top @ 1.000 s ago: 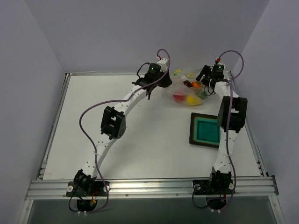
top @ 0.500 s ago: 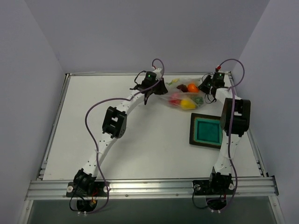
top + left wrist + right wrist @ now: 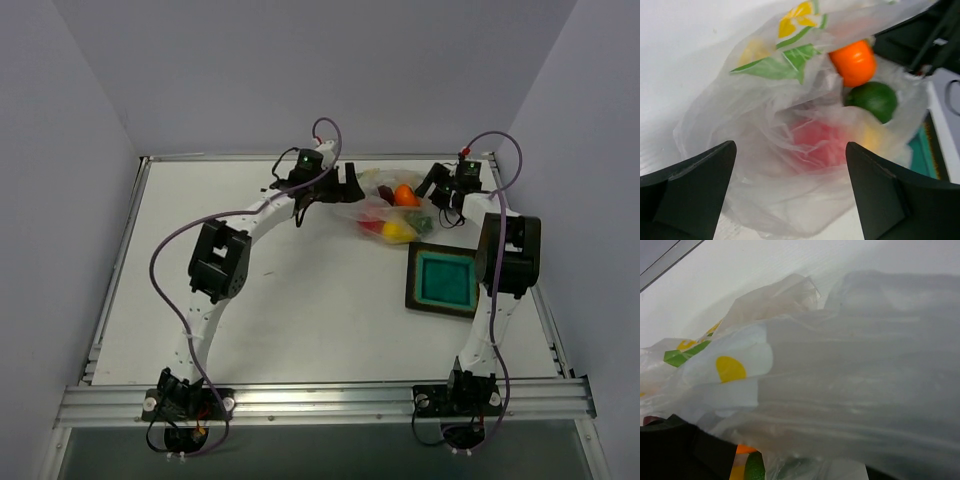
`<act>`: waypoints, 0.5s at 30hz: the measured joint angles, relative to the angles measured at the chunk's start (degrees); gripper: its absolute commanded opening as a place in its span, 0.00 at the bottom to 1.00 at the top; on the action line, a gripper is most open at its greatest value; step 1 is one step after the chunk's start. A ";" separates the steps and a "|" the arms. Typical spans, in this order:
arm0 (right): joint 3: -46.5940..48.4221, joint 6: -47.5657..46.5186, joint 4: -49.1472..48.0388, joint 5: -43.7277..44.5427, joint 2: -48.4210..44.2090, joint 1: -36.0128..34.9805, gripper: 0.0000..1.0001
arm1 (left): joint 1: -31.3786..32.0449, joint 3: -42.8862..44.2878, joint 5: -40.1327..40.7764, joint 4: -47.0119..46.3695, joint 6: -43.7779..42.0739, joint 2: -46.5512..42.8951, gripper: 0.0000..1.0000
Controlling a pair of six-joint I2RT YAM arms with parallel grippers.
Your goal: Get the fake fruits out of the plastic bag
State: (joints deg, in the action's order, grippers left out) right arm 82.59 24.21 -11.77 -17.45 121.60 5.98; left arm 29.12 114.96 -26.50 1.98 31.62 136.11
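The plastic bag point(image 3: 372, 203) lies crumpled on the table at the back, between my two grippers. Fake fruits show in it: orange point(image 3: 405, 194), yellow point(image 3: 397, 231), red point(image 3: 371, 226), green point(image 3: 421, 215) and dark red point(image 3: 384, 192). My left gripper point(image 3: 346, 181) is open at the bag's left end. In the left wrist view the left gripper point(image 3: 790, 146) has wrinkled plastic bag point(image 3: 765, 125) film ahead of it, with the orange fruit point(image 3: 855, 61), green fruit point(image 3: 873, 99) and red fruit point(image 3: 815, 142) beyond. My right gripper point(image 3: 438, 189) is at the bag's right end. Film fills the right wrist view, draped over the right gripper point(image 3: 800, 460), whose jaws stand wide apart.
A dark square tray with a teal inside point(image 3: 440, 282) sits in front of the bag, close to the right arm. The back wall and the table's raised rim point(image 3: 250, 157) run just behind both grippers.
The bag still lies between both grippers on the table. My left gripper opened, let go of the film and drew back left. The right jaws have spread wider.
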 measured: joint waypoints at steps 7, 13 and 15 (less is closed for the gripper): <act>1.22 -0.04 0.55 0.13 -0.83 0.07 0.89 | 0.00 -11.32 1.11 -4.31 0.59 -15.93 0.94; 1.20 -0.22 0.70 0.46 -2.49 0.07 0.91 | 0.24 -16.28 3.78 -3.30 0.02 -22.49 0.70; 1.07 -0.26 0.72 0.72 -3.19 0.07 0.90 | 1.03 -17.46 7.98 -0.15 -1.60 -24.61 0.55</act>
State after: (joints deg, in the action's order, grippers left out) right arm 83.66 23.94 -11.05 -16.73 118.41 6.04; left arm 30.15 97.49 -18.52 1.83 30.02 111.50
